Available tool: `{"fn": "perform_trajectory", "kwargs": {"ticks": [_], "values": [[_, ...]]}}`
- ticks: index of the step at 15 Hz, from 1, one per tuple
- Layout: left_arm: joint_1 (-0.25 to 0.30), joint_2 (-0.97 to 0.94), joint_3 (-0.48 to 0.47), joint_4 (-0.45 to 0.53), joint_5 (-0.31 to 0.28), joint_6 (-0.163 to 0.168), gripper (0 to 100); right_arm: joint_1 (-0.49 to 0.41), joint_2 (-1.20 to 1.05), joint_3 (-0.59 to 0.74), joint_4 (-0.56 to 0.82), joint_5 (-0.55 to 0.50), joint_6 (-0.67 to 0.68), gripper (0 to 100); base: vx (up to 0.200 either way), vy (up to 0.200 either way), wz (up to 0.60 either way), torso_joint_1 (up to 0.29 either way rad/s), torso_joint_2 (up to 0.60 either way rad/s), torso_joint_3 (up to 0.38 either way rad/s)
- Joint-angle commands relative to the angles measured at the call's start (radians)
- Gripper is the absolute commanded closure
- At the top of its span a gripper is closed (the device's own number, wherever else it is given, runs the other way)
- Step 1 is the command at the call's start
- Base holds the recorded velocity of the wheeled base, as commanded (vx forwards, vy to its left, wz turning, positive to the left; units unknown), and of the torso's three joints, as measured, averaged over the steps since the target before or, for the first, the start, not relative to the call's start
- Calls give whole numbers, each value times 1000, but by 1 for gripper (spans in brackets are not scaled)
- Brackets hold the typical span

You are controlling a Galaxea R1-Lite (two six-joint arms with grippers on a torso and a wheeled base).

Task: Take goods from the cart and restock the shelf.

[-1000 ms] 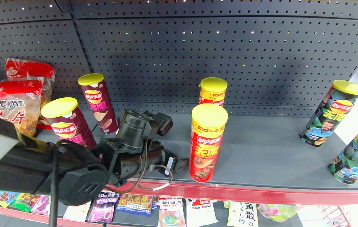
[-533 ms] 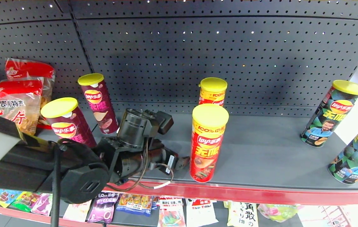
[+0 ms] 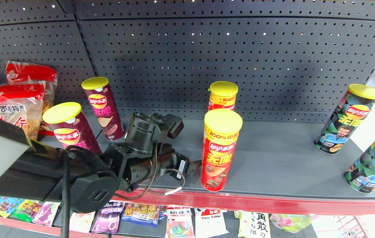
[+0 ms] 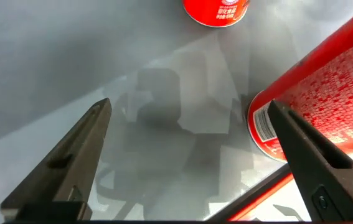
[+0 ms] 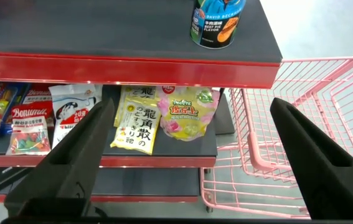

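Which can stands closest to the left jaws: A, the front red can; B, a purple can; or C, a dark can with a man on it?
A: the front red can stands just beside the open left jaws, right by one finger, near the shelf edge.

The shelf is smooth, matt grey metal. The red chip can is shiny, with a smooth yellow plastic lid.
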Motion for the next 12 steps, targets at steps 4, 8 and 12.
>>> {"fn": "perform_trajectory", "kwargs": {"ticks": [4, 8, 12], "values": [[19, -69, 66, 9, -1, 6, 0, 1, 2, 5, 0, 0, 0, 0, 0, 0, 0, 0, 0, 0], [31, -318, 193, 78, -1, 6, 0, 1, 2, 29, 0, 5, -5, 0, 0, 0, 0, 0, 0, 0], [31, -618, 360, 177, -1, 6, 0, 1, 2, 47, -4, 32, -2, 0, 0, 0, 0, 0, 0, 0]]}}
